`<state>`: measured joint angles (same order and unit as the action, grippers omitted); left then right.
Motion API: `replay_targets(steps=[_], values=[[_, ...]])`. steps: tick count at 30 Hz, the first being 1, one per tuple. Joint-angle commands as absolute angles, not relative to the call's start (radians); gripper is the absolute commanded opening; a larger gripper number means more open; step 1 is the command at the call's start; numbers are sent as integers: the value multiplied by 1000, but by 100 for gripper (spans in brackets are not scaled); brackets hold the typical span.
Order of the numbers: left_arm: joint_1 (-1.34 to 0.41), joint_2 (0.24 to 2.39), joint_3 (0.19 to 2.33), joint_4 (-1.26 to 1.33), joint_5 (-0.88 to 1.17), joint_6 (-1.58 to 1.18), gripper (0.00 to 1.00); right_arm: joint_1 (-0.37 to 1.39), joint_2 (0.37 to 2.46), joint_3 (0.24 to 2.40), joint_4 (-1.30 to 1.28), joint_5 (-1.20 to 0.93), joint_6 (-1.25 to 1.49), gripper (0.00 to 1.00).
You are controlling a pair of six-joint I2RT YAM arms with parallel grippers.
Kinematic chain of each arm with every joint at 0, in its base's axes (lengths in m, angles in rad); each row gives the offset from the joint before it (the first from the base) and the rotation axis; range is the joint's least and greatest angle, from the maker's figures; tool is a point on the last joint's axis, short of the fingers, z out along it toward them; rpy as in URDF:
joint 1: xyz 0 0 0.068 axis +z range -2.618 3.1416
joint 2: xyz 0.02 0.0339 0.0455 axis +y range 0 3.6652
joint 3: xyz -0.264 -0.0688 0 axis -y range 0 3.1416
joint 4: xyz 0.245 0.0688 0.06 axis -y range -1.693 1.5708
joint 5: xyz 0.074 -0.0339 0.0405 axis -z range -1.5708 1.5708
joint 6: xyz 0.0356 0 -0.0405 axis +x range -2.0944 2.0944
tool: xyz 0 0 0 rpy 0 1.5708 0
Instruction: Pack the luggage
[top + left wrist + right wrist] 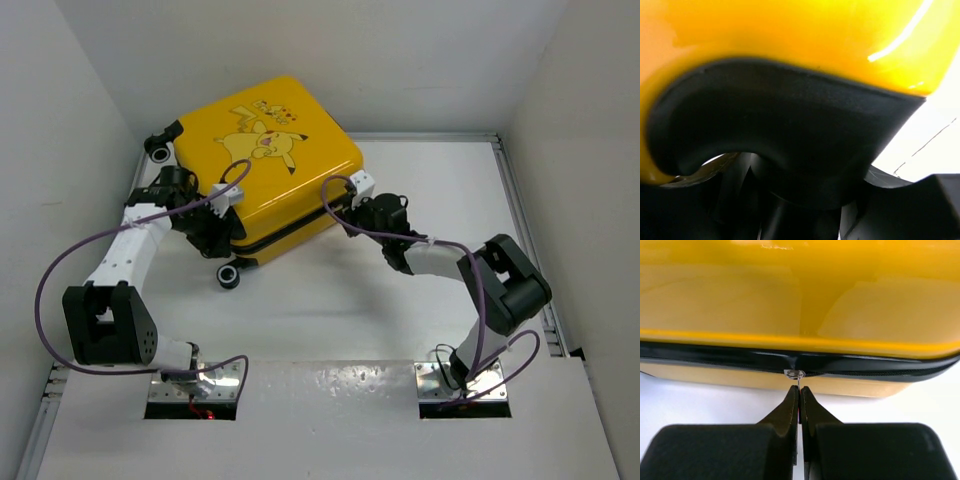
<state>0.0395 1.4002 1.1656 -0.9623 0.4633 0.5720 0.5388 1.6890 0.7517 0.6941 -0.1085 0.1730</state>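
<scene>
The luggage [270, 165] is a yellow hard-shell suitcase lying closed with its Pikachu lid up, at the back left of the table. A black zipper seam [715, 359] runs along its near side. My right gripper [799, 389] is shut on the small metal zipper pull [796, 374] at the near-right part of that seam, and its place shows in the top view too [345, 203]. My left gripper [222, 222] is closed on the black wheel at the case's near-left corner. The left wrist view is filled by yellow shell [790, 30] and a black wheel housing [790, 130], and its jaws are lost in the dark.
White walls close in on the left, back and right. A metal rail [522, 230] runs along the table's right edge. Purple cables [60, 270] loop off both arms. The other wheel [160, 148] sits near the left wall.
</scene>
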Motion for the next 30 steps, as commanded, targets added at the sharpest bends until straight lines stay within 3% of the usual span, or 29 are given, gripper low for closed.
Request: replay_targets(steps=[1,5,15,22,25,30], values=[[74,1454,1161,-894,164,561,0,495,1643,747,720,-57,97,0],[139,1496,1186,-847,10,571,0,462,1672,771,712,-26,48,0],[256,1678,1371,-773,-96,690,0,359,1819,917,729,-3,-43,0],[287,1966,1765,-764,-222,612,0,250,1904,1064,684,-9,-28,0],[276,2060,1876,-799,-191,589,0,216,1954,1130,683,-31,-14,0],[223,2086,1878,-818,-71,569,0,176,2115,1270,742,-127,97,0]])
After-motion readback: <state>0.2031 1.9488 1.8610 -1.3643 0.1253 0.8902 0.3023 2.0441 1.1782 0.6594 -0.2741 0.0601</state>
